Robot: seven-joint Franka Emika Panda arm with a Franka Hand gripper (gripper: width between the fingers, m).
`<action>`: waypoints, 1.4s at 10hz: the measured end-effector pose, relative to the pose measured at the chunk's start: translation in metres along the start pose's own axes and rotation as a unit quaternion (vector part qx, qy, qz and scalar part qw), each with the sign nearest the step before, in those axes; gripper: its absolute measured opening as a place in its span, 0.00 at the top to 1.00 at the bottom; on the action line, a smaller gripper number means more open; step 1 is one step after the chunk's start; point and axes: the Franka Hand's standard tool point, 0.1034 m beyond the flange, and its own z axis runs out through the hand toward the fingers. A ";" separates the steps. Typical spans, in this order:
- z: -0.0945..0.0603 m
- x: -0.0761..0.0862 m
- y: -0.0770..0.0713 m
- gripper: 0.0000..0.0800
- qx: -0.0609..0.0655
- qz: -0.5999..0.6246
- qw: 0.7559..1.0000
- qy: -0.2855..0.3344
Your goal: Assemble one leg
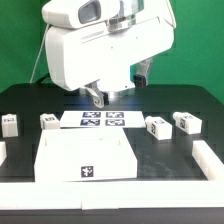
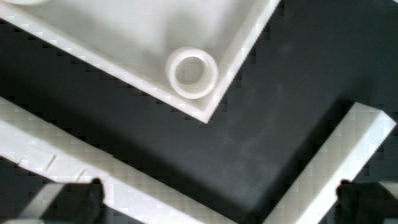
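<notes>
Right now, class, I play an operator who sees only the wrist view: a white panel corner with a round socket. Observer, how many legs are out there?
Observer: Four legs, two at the exterior view's left, two at its right.
Operator: Where is my gripper?
Observer: The gripper hangs above the table, by the white panel's near right corner.
Operator: Does the panel touch a leg?
Observer: No, all four lie apart from it.
</notes>
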 end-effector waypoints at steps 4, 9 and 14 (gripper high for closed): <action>0.000 0.001 -0.001 0.19 0.003 0.004 1.000 0.003; 0.001 0.000 -0.001 0.19 0.003 0.002 1.000 0.003; 0.032 -0.033 -0.016 0.19 -0.046 -0.132 0.990 0.017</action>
